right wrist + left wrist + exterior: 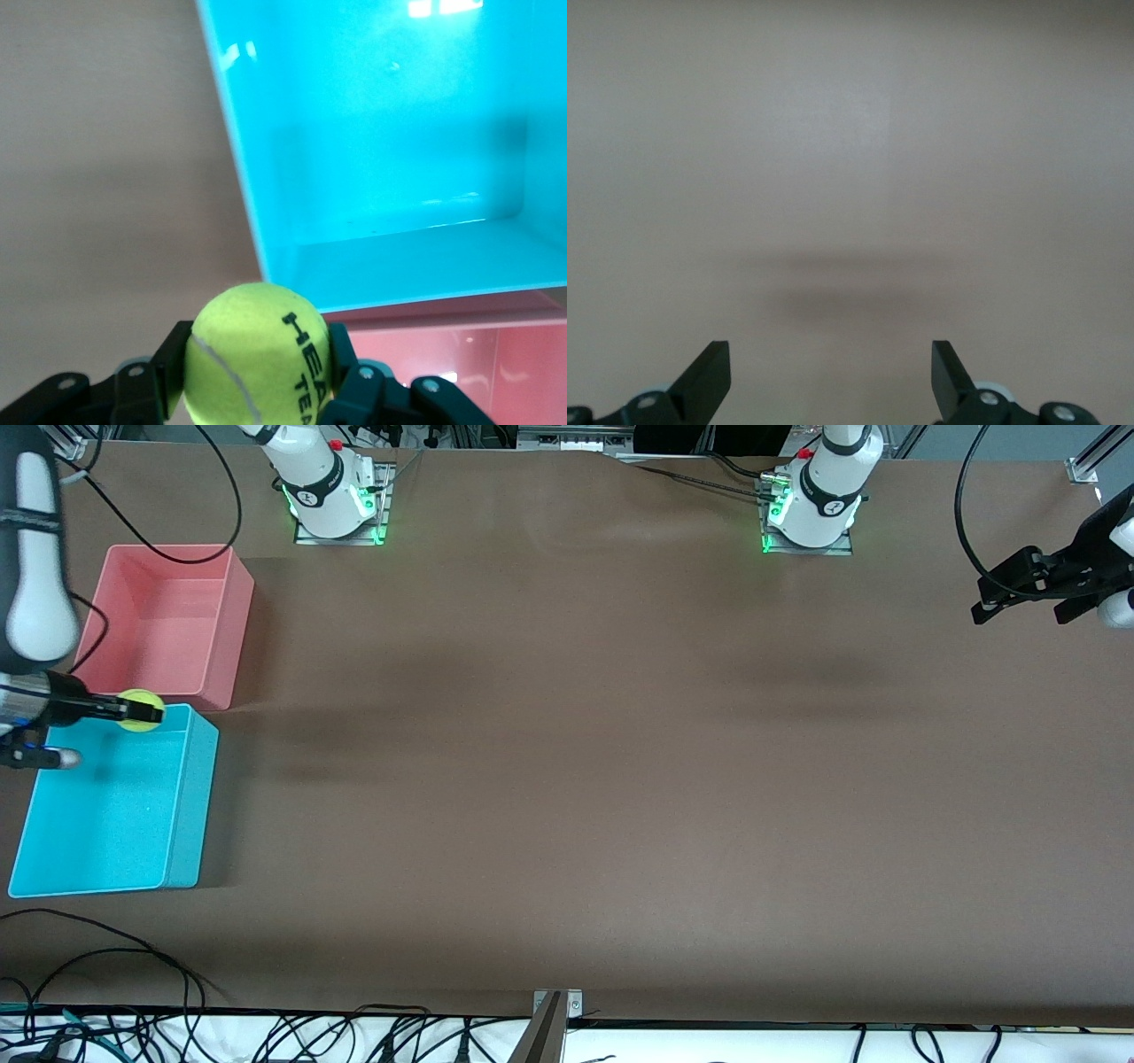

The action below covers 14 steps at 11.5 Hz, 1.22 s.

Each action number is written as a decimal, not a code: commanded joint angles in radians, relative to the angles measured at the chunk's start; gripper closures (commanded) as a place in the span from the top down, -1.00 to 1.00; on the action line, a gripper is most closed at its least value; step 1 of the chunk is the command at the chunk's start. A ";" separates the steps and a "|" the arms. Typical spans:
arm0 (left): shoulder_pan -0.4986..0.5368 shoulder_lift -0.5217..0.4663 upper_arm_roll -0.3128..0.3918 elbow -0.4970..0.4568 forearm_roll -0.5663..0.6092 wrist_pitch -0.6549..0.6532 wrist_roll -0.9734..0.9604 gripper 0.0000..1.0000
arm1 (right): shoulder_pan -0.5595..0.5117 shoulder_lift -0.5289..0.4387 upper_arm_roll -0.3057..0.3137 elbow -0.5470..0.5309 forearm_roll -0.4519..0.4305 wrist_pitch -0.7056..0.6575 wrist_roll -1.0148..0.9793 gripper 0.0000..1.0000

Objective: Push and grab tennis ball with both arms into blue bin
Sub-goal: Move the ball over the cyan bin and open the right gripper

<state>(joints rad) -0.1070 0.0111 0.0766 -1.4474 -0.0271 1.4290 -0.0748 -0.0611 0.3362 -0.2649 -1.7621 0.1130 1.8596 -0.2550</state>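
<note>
One step remains for you — the right gripper [133, 710] is clamped on the tennis ball [141, 710] over the blue bin's [182, 815] edge, unreleased, while the left gripper [1010, 593] waits, fingers apart.

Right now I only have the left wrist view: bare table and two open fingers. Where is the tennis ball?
Observer: The tennis ball is clamped in the right gripper, as the right wrist view shows.
Operator: Is it over the blue bin?
Observer: It is over the rim of the blue bin at the edge next to the pink bin, not yet dropped in.
Operator: And where is my arm?
Observer: The left gripper waits open above the table's left-arm end, with the ball and both bins at the right arm's end.
</note>
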 commanded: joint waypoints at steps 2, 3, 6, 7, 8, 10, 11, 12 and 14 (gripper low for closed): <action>0.000 0.015 0.009 0.027 0.021 -0.024 -0.013 1.00 | -0.108 0.127 -0.013 0.023 0.094 0.130 -0.216 -0.74; 0.006 0.015 0.009 0.025 0.022 -0.025 -0.013 1.00 | -0.117 0.151 -0.013 0.023 0.125 0.165 -0.227 -0.74; 0.018 0.015 0.009 0.024 0.021 -0.027 -0.011 1.00 | -0.115 0.231 -0.011 0.023 0.168 0.289 -0.230 -0.74; 0.020 0.015 0.009 0.024 0.021 -0.030 -0.011 1.00 | -0.115 0.254 -0.010 0.023 0.169 0.321 -0.230 -0.72; 0.023 0.015 0.009 0.022 0.021 -0.036 -0.011 1.00 | -0.115 0.265 -0.010 0.021 0.169 0.325 -0.231 -0.64; 0.030 0.015 0.009 0.024 0.019 -0.047 -0.008 1.00 | -0.115 0.268 -0.008 0.016 0.171 0.323 -0.230 -0.49; 0.033 0.015 0.009 0.024 0.015 -0.047 -0.006 1.00 | -0.115 0.274 -0.008 0.015 0.171 0.314 -0.224 -0.48; 0.032 0.015 0.009 0.024 0.016 -0.047 -0.006 1.00 | -0.114 0.279 -0.007 0.012 0.171 0.310 -0.228 -0.01; 0.032 0.015 0.009 0.024 0.015 -0.047 -0.006 1.00 | -0.111 0.279 -0.008 0.015 0.169 0.294 -0.231 1.00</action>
<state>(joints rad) -0.0777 0.0188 0.0887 -1.4474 -0.0264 1.4032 -0.0758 -0.1701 0.6098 -0.2742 -1.7625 0.2593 2.1764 -0.4607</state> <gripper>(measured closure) 0.000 0.304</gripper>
